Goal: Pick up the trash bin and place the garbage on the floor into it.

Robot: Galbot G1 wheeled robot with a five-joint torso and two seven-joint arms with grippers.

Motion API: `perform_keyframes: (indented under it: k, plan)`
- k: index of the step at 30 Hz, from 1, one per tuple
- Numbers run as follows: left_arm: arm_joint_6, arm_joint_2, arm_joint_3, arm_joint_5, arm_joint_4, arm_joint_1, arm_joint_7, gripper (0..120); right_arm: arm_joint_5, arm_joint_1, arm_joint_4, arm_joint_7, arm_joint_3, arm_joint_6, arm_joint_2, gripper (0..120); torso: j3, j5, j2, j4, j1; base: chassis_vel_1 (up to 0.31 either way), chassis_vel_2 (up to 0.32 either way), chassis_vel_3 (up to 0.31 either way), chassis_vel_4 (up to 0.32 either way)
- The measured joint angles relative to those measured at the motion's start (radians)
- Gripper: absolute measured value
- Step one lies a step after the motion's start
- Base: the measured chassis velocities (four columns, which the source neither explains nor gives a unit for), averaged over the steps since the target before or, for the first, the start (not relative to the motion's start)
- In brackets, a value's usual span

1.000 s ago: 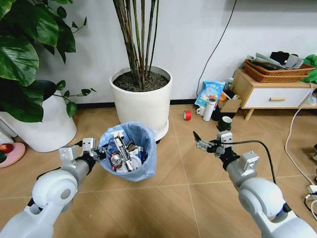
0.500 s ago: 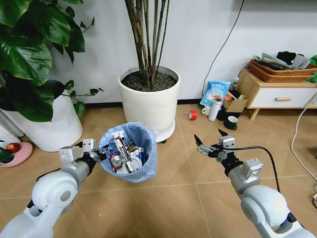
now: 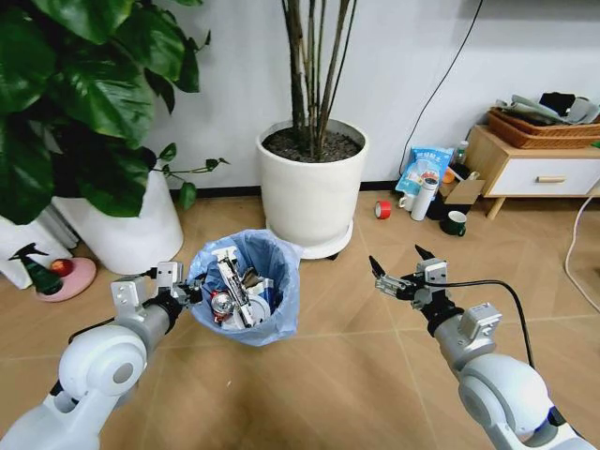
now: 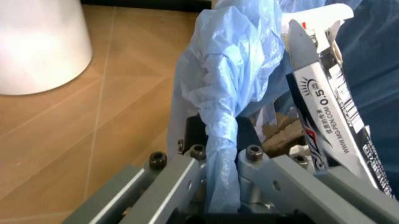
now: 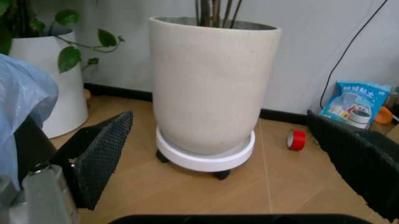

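I have the bin (image 3: pixel 246 289) hanging from my left hand (image 3: pixel 185 292), whose fingers (image 4: pixel 187 179) are pinched on the rim with the blue bag (image 4: pixel 227 98) bunched between them. From the head camera the bin sits low at centre-left above the floor (image 3: pixel 319 375), in front of the white pot (image 3: pixel 312 192) with the bare stems. Inside the bag I see the garbage (image 3: pixel 230 295): a black-white tube wrapper (image 4: pixel 327 112) standing on end, white paper and a reddish crushed piece. My right hand (image 3: pixel 399 273) hovers over bare floor to the right of the bin and well apart from it, its 2 black fingers (image 5: pixel 100 156) spread wide and holding nothing. Between those fingers the right wrist camera looks at the pot on its wheeled saucer (image 5: pixel 206 156), with a red tape roll (image 5: pixel 296 139) on the floor beyond. A second pot (image 3: pixel 127 234) with broad leaves stands at far left.
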State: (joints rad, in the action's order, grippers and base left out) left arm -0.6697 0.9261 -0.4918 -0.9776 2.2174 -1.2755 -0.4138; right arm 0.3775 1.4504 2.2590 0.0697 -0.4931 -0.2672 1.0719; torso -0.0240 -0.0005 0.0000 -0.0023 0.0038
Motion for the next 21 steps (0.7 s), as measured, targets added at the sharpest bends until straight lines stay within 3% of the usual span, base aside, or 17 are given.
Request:
perform_keyframes:
  k: [21]
  plan:
    - [0.001, -0.001, -0.011, -0.003, 0.008, -0.004, -0.002, 0, -0.007, 0.01, 0.004, -0.004, -0.008, 0.003, -0.012, 100, 0.0, 0.0, 0.0, 0.0, 0.0, 0.276, -0.063, -0.28, 0.066]
